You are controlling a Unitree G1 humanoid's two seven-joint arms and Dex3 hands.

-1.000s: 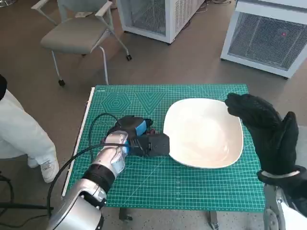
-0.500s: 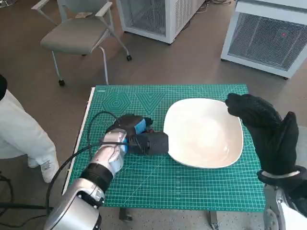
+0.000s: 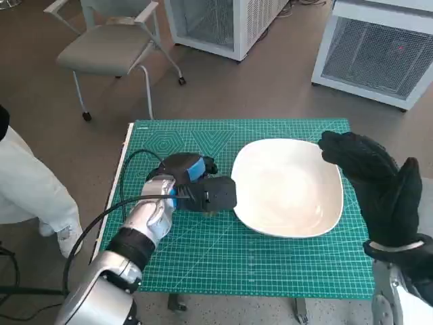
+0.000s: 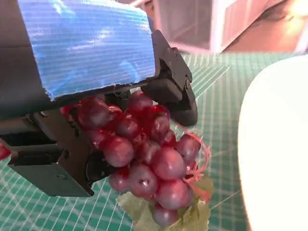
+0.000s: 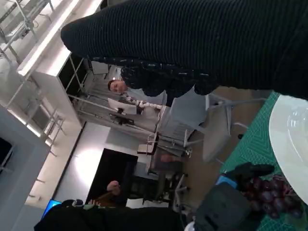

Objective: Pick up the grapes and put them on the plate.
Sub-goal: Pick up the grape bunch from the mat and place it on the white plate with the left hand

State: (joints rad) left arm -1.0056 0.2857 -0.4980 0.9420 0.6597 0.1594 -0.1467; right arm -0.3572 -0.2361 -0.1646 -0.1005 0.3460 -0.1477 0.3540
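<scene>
A bunch of dark red grapes (image 4: pixel 149 154) with a green leaf hangs in my left hand (image 3: pixel 193 184), whose black fingers (image 4: pixel 168 86) grip it from both sides just above the green mat (image 3: pixel 203 261). The right wrist view shows the same grapes (image 5: pixel 269 199) under that hand, close to the plate's edge. The white plate (image 3: pixel 291 183) lies on the mat to the right of my left hand, with nothing on it. My gloved right hand (image 3: pixel 375 183) hovers over the plate's right rim, fingers apart and holding nothing.
A black cable (image 3: pixel 111 211) loops along my left forearm. A person's white-clad leg and shoe (image 3: pixel 37 193) stand off the table's left edge. A chair (image 3: pixel 108 47) and white cabinets (image 3: pixel 379 47) stand behind the table. People show in the right wrist view.
My left hand has lifted slightly and shifted toward the table's far side with the grapes in it. The right hand has stayed put.
</scene>
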